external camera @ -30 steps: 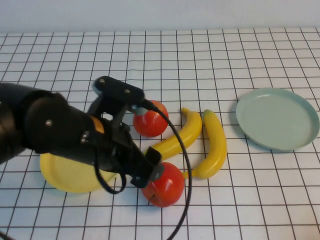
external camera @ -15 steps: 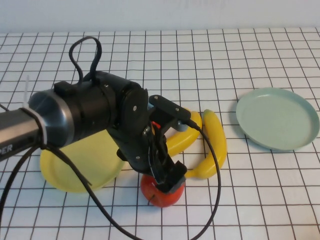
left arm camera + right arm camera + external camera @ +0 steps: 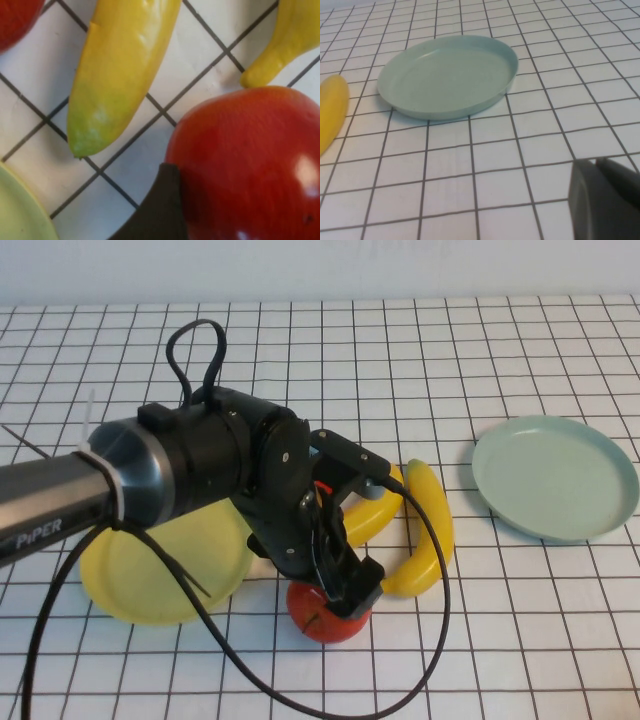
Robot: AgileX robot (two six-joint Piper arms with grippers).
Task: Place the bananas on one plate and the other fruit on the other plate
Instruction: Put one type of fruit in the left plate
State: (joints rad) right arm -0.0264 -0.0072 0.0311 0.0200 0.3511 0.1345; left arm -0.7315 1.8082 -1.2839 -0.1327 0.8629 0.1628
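Red apple (image 3: 325,615) directly under left claw (image 3: 345,585); right claw (image 3: 605,205) near blue-green plate (image 3: 447,75).

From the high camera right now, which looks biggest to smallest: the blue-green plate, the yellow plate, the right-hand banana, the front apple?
1. Blue-green plate and yellow plate: probably alike; the left arm hides part of the yellow one.
2. Right-hand banana.
3. Front apple, partly under the left end effector.
The right end effector shows only in its wrist view.

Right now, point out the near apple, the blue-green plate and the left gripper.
near apple (image 3: 318,618), high view, red front face.
blue-green plate (image 3: 553,476), high view, bare centre.
left gripper (image 3: 345,592), high view, tip over the apple.
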